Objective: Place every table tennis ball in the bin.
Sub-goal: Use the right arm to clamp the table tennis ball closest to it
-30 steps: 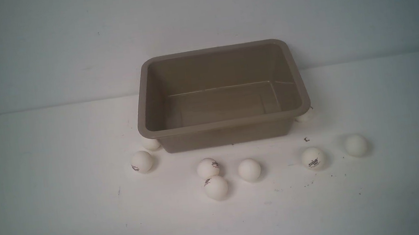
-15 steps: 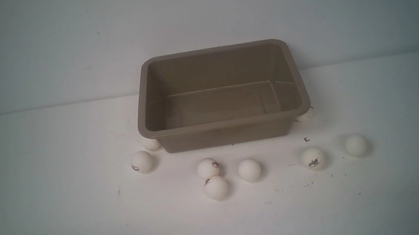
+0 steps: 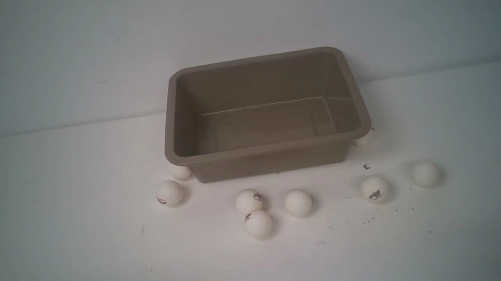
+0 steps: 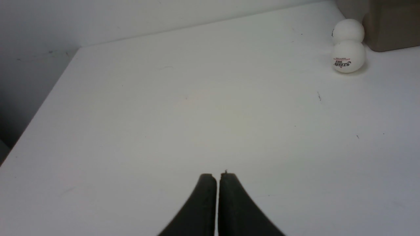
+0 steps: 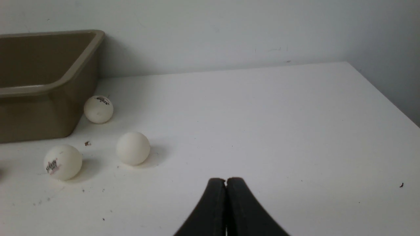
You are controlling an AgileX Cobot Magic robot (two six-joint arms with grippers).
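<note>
While left claw [image 4: 218, 175] and right claw [image 5: 226, 179] sit closed, gripping nothing, table tennis balls [image 3: 298, 203] scattered outside bin [image 3: 269, 147]

Bin [image 3: 270, 156] glossy plastic; balls [image 3: 298, 202] matte; table [image 3: 50, 234] smooth, matt white.

Bare lab-style test setup, scuffed plain white tabletop [image 3: 53, 263], blank pale wall [image 3: 73, 47] close behind, no furnishings

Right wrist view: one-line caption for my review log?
Right claw shut, three table tennis balls lying on the white table beside the taupe bin.
</note>
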